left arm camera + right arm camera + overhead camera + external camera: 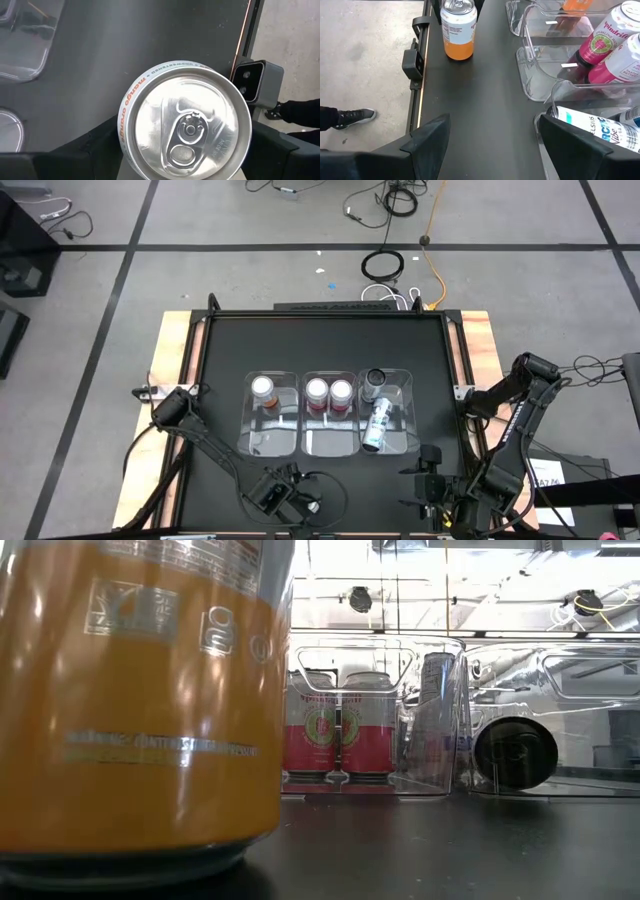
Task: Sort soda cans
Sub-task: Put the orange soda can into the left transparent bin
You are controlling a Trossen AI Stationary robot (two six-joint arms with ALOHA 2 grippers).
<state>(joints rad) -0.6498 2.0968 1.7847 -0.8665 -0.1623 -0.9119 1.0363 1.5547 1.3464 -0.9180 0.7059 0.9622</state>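
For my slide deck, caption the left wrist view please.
Left gripper straddles an upright orange can on the black table, its silvery top facing the camera.

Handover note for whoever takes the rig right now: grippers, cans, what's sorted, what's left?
Left gripper: around the loose orange can at the table's near edge, fingers either side, grip unconfirmed.
Right gripper: open, empty, waiting near the right bin.
Done: one orange can in the left bin; two red cans in the middle bin; two grey cans, one upright, one lying, in the right bin.
Left: move the loose orange can into the left bin.
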